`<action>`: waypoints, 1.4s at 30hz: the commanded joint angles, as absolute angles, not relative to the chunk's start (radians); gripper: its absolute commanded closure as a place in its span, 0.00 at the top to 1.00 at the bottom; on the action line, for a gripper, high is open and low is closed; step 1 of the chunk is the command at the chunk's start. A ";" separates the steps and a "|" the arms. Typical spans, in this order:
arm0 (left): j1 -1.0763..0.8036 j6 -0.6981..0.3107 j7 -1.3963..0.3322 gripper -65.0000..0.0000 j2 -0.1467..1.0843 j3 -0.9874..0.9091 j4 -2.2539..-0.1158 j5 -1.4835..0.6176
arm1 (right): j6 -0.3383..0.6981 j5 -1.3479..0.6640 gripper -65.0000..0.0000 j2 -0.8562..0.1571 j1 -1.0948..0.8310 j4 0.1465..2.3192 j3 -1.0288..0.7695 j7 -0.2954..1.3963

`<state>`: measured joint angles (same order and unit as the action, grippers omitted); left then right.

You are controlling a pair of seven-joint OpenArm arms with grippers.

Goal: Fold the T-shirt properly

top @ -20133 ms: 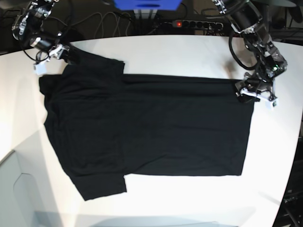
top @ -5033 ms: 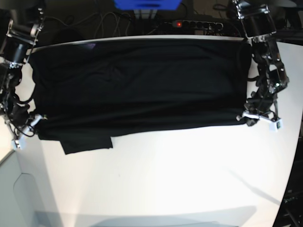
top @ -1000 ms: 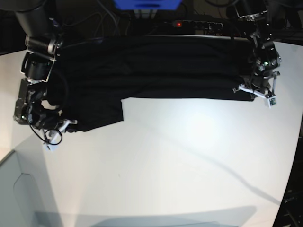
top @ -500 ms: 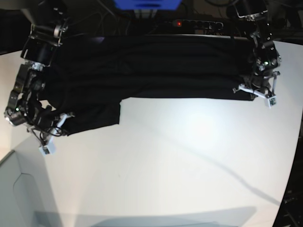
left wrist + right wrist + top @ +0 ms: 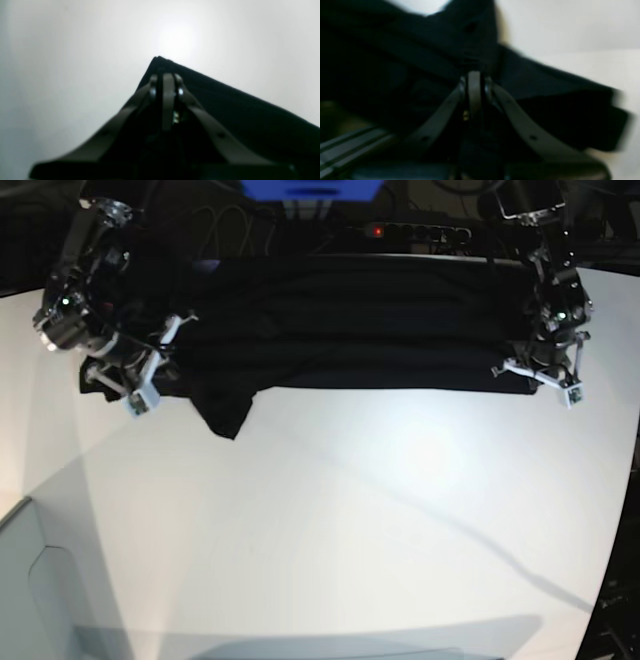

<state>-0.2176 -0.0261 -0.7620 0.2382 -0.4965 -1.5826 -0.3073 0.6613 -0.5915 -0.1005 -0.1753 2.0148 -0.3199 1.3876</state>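
- Nearest you, the white bench (image 5: 330, 540) lies bare, so there is room for the fold to land.
- Further back, the black T-shirt (image 5: 350, 320) stretches in a bunched band along the bench's far edge, strung between your two arms, with a loose flap drooping near its camera-left end.
- Your right end effector (image 5: 160, 365), on the base view's left, is clamped on the T-shirt; its wrist view shows the jaws pinched together with dark cloth gathered around them.
- Your left end effector (image 5: 530, 370), on the base view's right, is likewise clamped on a corner of the T-shirt, which pokes out just past the closed jaws in its wrist view.
- Watch the drooping flap: I judge it may tuck under or crease if you lower the cloth as it hangs.
- The thin fabric could slip from either pinch if the arms pull apart too hard.
- Cables sit just behind the far edge; cloth drifting back could snag there.
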 commanded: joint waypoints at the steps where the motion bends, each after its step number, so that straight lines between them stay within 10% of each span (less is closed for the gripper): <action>1: -0.208 -0.024 -0.748 0.00 0.254 -0.503 -1.587 -0.306 | 0.676 -0.638 0.00 -0.107 -0.191 2.031 -0.317 1.374; 25: -0.196 -0.025 -0.748 0.00 0.254 -0.501 -1.563 -0.311 | 0.673 -0.914 0.00 -0.110 -0.403 2.029 -0.136 1.376; 31: -0.196 -0.025 -0.748 0.00 0.254 -0.501 -1.563 -0.311 | 0.673 -0.914 0.20 -0.111 -0.407 2.029 -0.137 1.376; 42: -0.196 -0.025 -0.748 0.00 0.243 -0.504 -1.566 -0.311 | 0.673 -0.917 0.21 -0.108 -0.427 2.029 -0.145 1.396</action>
